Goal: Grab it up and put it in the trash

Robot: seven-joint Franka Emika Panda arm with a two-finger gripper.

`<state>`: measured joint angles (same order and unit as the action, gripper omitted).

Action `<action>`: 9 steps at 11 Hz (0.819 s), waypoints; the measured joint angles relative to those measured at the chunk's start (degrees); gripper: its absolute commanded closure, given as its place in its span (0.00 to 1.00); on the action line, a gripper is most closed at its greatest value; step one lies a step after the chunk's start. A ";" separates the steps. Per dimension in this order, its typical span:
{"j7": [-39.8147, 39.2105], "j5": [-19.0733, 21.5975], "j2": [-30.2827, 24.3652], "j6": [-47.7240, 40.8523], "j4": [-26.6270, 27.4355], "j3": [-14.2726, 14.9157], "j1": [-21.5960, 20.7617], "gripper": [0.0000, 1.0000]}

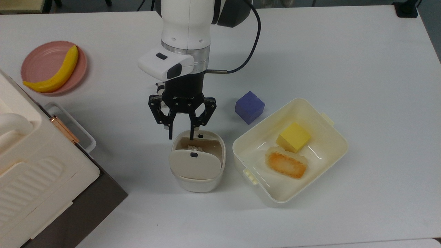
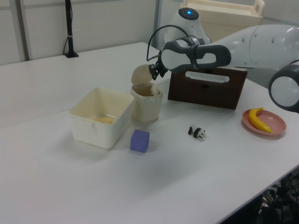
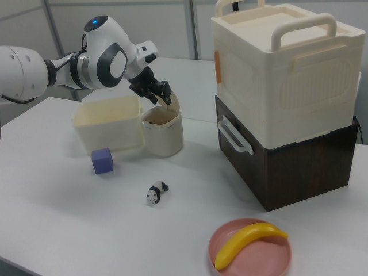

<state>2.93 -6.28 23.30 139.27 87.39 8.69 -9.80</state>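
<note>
Tissue wad lies inside the swing-lid bin, just below centre of the top view, under my gripper, whose fingers hang spread apart and empty at the bin's upper rim. I judge the drop done; next I would lift clear without catching the flap.

Left view: the gripper sits at upper centre, beside the raised flap; I cannot tell the wad there.

Right view: the gripper hovers over the bin at upper left. I read no writing anywhere.
</note>
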 measured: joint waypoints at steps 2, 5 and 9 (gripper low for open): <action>4.08 0.00 -0.01 0.00 -0.45 -0.03 -0.28 0.00; 5.99 0.00 -2.13 -15.99 -0.99 -0.46 -0.94 0.00; 5.85 0.92 -8.68 -39.81 -1.27 -1.90 -1.01 0.00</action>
<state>8.78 -5.36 14.62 99.46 86.12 6.79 -10.81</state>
